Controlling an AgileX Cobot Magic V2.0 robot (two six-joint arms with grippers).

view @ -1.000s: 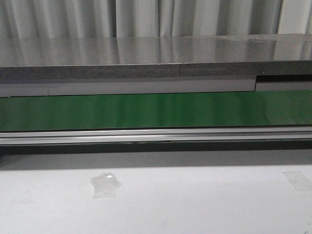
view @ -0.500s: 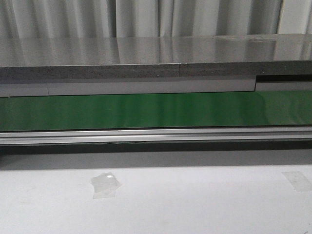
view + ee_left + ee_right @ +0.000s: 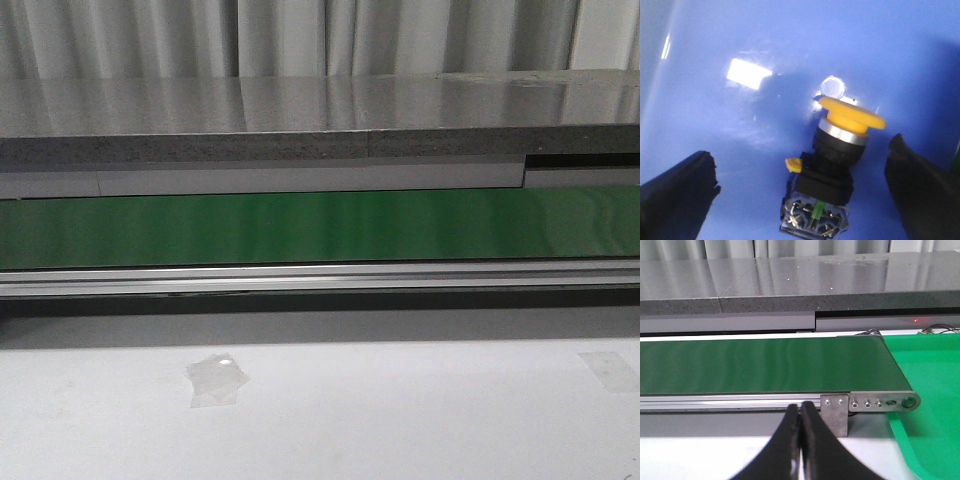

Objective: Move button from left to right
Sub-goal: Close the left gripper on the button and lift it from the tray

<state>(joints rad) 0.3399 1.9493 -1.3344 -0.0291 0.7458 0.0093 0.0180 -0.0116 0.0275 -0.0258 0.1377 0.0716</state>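
In the left wrist view the button [image 3: 840, 155] lies on its side on a glossy blue surface [image 3: 740, 45]: a round yellow cap, silver ring, black boxy body, and a clear contact block with a green mark. My left gripper [image 3: 805, 192] is open, its black fingers [image 3: 675, 195] standing wide on either side of the button without touching it. My right gripper [image 3: 801, 412] is shut and empty, its tips pointing at the conveyor's aluminium rail. Neither gripper nor the button shows in the front view.
A green conveyor belt [image 3: 320, 225] with an aluminium rail [image 3: 320, 278] runs across, a grey shelf behind it. The belt's end bracket [image 3: 875, 402] and a green tray [image 3: 930, 405] lie to the right. Clear tape patches [image 3: 215, 378] sit on the white table.
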